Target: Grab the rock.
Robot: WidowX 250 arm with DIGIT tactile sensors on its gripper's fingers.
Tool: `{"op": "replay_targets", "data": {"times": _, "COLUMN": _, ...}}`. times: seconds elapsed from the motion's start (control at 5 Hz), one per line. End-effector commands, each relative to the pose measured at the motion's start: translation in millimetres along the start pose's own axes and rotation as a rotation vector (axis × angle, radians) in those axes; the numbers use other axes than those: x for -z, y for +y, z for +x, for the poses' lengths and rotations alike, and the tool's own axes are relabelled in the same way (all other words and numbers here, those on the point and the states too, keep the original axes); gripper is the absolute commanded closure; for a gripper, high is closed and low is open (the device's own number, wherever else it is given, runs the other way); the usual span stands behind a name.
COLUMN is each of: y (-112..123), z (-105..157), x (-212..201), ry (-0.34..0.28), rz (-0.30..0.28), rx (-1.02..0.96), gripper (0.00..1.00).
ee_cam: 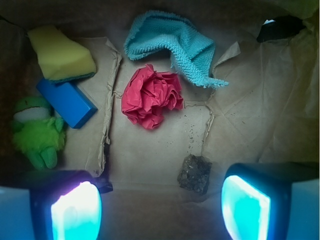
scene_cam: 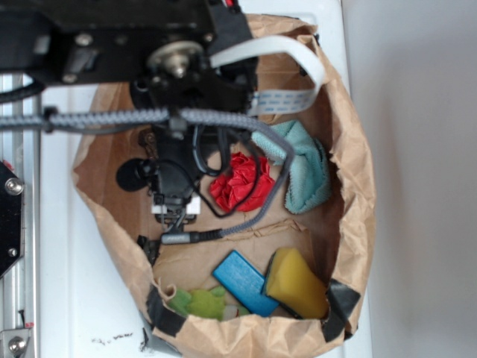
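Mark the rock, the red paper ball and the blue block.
rock (ee_cam: pixel 194 173), wrist view, centre of its speckled top face.
red paper ball (ee_cam: pixel 151 96), wrist view, middle of the crumpled mass.
blue block (ee_cam: pixel 66 100), wrist view, middle of its top face.

Black arm (scene_cam: pixel 149 45) is showing a silver round hub (scene_cam: pixel 176 58), grey braided cable (scene_cam: pixel 112 118), white ribbon cable (scene_cam: pixel 276 51); the tool (ee_cam: pixel 160 205) is glowing cyan on its pads (ee_cam: pixel 75 212).

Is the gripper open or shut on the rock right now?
Open. In the wrist view the gripper has its two fingers wide apart, and the rock lies on the paper between them, nearer the right one, untouched.
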State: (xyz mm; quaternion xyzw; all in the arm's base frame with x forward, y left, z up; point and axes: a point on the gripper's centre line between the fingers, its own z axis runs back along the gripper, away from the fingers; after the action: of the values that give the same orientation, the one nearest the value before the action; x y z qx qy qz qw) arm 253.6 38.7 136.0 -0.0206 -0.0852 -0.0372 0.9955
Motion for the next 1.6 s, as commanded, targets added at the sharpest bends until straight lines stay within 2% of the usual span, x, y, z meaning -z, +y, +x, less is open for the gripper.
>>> {"op": "replay_targets", "data": {"times": 0.0, "y": 12.0, "z": 1.9, "x": 38.5, "ry": -0.001, "rz": 0.006, "rx": 0.056, "gripper": 0.0}}
{"op": "replay_targets", "data": {"times": 0.2, "y": 13.5, "z": 3.8, "x": 42.8, "ry": -0.012, "rz": 0.024, "rx": 0.065, "gripper": 0.0}}
{"op": "replay_targets", "data": {"times": 0.4, "y": 20.1, "z": 4.7, "x": 45.3, "ry": -0.007, "rz": 0.01, "rx": 0.045, "gripper": 0.0}}
{"op": "replay_targets", "data": {"times": 0.6, "y": 23.6, "z": 4.1, "x": 50.2, "ry": -0.014, "rz": 0.032, "rx": 0.043, "gripper": 0.0}}
{"op": "replay_targets", "data": {"times": 0.8, "y": 25.4, "z": 4.0, "x": 53.0, "ry": 0.009, "rz": 0.039, "rx": 0.048, "gripper": 0.0}}
{"op": "replay_targets", "data": {"times": 1.0, "y": 28.6, "z": -2.5, "x": 49.8, "ry": 0.047, "rz": 0.003, "rx": 0.044, "gripper": 0.0}}
{"op": "replay_targets", "data": {"times": 1.2, "y": 34.2, "z": -15.2, "x": 48.9, "ry": 0.061, "rz": 0.011, "rx": 0.058, "gripper": 0.0}}
{"op": "replay_targets", "data": {"times": 1.4, "y": 41.7, "z": -26.0, "x": 45.6, "ry": 0.061, "rz": 0.064, "rx": 0.065, "gripper": 0.0}}
